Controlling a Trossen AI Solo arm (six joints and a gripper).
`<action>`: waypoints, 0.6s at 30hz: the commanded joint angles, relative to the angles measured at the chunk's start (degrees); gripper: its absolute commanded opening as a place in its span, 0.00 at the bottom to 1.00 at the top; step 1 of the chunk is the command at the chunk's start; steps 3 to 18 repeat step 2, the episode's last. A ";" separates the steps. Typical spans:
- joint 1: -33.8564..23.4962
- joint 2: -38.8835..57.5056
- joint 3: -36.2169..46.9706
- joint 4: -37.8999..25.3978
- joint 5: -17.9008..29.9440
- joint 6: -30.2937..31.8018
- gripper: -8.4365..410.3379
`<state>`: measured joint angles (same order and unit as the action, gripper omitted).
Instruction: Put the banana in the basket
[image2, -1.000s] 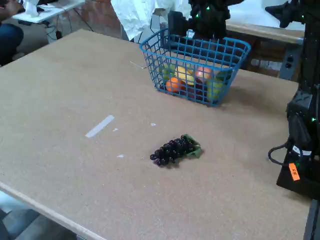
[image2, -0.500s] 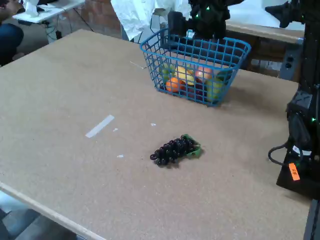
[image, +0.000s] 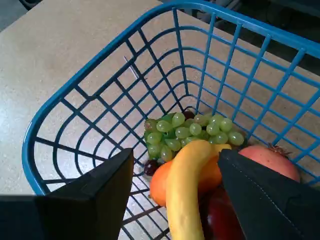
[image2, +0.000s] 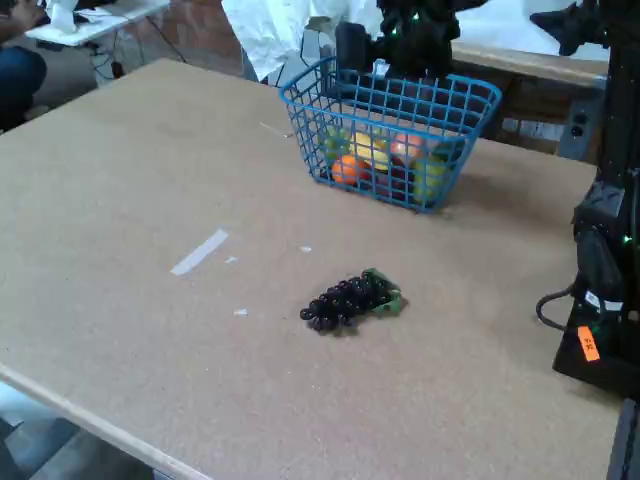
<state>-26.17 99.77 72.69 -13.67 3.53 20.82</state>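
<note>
The yellow banana (image: 183, 189) lies inside the blue wire basket (image: 75, 95), resting on an orange and a dark red fruit. My gripper (image: 176, 157) hangs open just above it, with one black finger on each side and neither touching the banana. In the fixed view the basket (image2: 452, 92) stands at the table's far side. The banana (image2: 370, 150) shows through the mesh, and the gripper (image2: 413, 45) sits over the basket's back rim.
Green grapes (image: 187, 131), an orange (image: 161, 183) and a pomegranate (image: 272, 160) share the basket. A dark grape bunch (image2: 348, 299) lies mid-table, with a strip of tape (image2: 199, 252) to its left. A black arm base (image2: 605, 270) stands at the right edge.
</note>
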 joint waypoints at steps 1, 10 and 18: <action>0.00 -0.04 0.02 0.13 -0.11 -0.04 0.58; 0.00 -0.04 0.02 0.15 -0.11 -0.04 0.58; 0.00 -0.04 0.02 0.15 -0.11 -0.04 0.58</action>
